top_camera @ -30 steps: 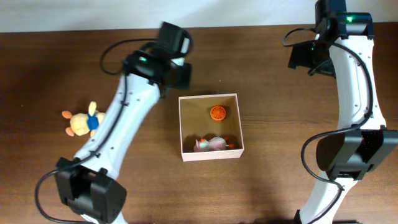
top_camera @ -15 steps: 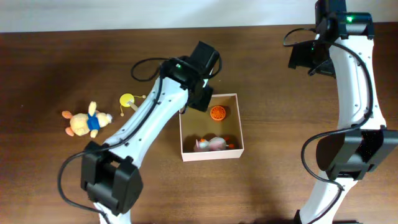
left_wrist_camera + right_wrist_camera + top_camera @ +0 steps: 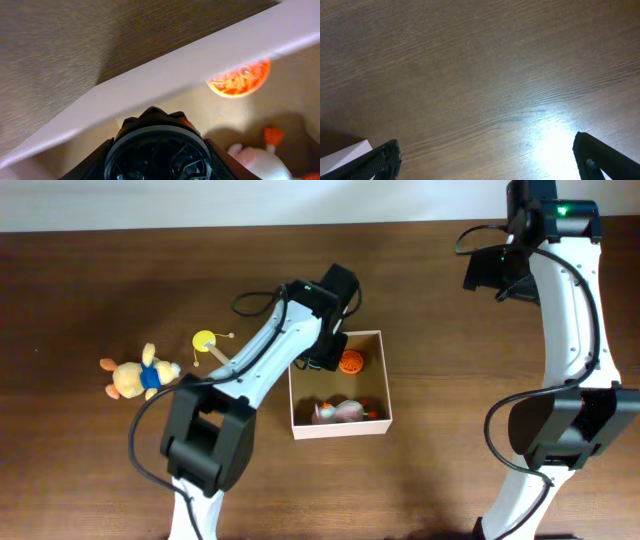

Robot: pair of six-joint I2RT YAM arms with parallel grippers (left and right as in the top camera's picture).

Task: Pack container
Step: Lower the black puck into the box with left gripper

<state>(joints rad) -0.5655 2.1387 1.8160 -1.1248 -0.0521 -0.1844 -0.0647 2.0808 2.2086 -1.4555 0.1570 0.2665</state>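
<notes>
**Left arm swings in over the container**

Swinging right from a spot outside the box's upper left corner a second ago, the left pincer (image 3: 327, 348) now hangs over the upper left part of the container (image 3: 340, 430). That sweep has uncovered a yellow round thing (image 3: 205, 341) with a thin stick, lying on the counter (image 3: 90, 290) left of the box. The right arm has not shifted.

The container sits just right of the frame's centre in the overhead view, open side up, with white walls and a tan inside. In it lie an orange ball (image 3: 350, 361) near the upper wall, just beside the left pincer, and a pink-and-white toy (image 3: 338, 412) against the lower wall with a small orange piece (image 3: 372, 414) at its right.

From the left wrist, the white rim (image 3: 200, 65) runs slantwise across the frame. The ball (image 3: 240, 79) lies just under it, and the pink toy (image 3: 255, 160) is at the lower right. A dark round ribbed thing (image 3: 156, 150) fills the bottom centre, pinched in the left pincer.

The right pincer (image 3: 485, 147) is spread wide over bare wood at the upper right of the overhead frame, well apart from the box.

A yellow-orange plush (image 3: 135, 375) with a blue middle lies at the far left.
</notes>
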